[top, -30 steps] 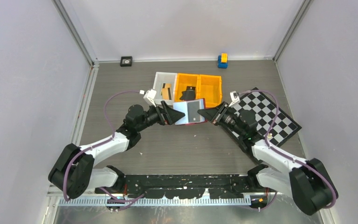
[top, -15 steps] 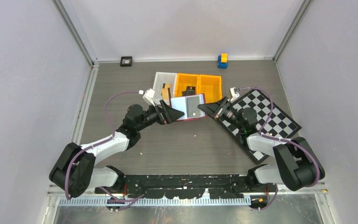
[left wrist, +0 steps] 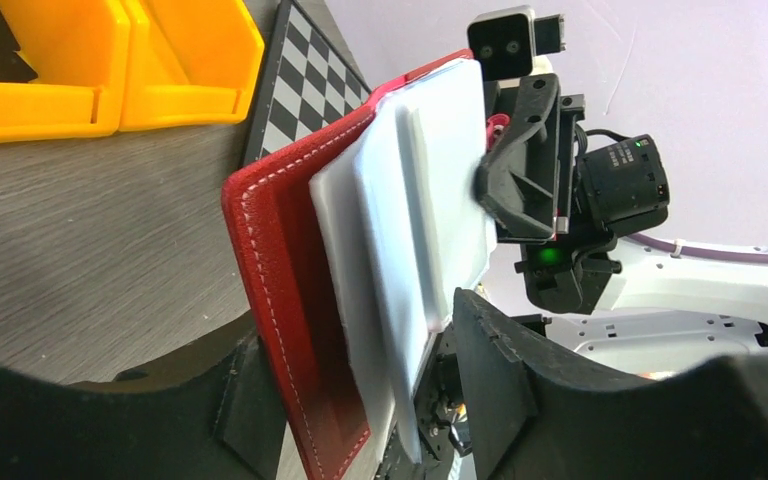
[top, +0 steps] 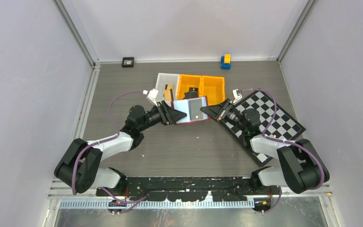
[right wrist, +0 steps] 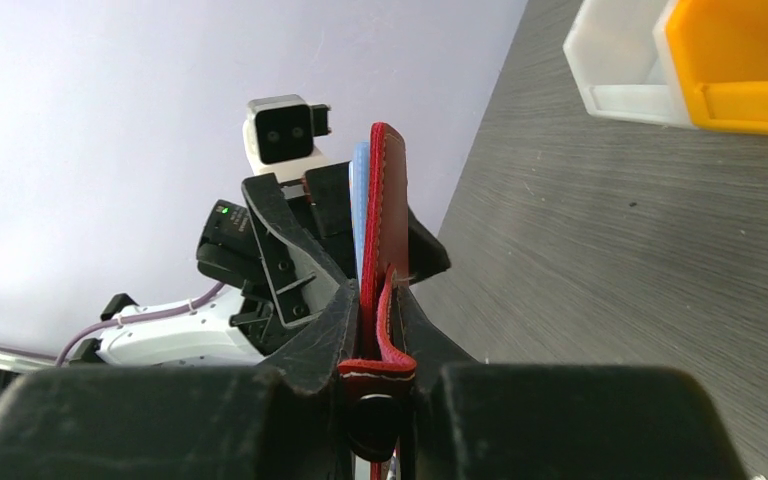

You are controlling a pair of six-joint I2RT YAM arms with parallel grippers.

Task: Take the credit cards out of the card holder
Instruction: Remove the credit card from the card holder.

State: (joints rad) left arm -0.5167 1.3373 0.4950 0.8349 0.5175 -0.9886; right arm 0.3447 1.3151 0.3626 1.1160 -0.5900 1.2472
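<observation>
The red card holder (top: 191, 109) is held open off the table between both grippers, its pale bluish sleeves facing up with a dark grey rectangle showing in one. My right gripper (top: 207, 111) is shut on its red cover and snap tab (right wrist: 384, 300). My left gripper (top: 177, 115) is open, with a jaw on each side of the holder's other edge (left wrist: 290, 300). The red cover rests against one finger, and a gap separates the sleeves from the other finger (left wrist: 485, 370). A small tan card (top: 168, 88) lies in the white bin.
A white bin (top: 162, 81) and two orange bins (top: 213, 90) stand just behind the card holder. A chequered board (top: 276, 120) lies under the right arm. A blue-and-yellow block (top: 225, 61) and a small black square (top: 128, 62) sit by the back wall.
Both grippers have kept the card holder in nearly the same place. The right forearm has shifted over the chequered board. The left gripper has been closing in the last half second.
</observation>
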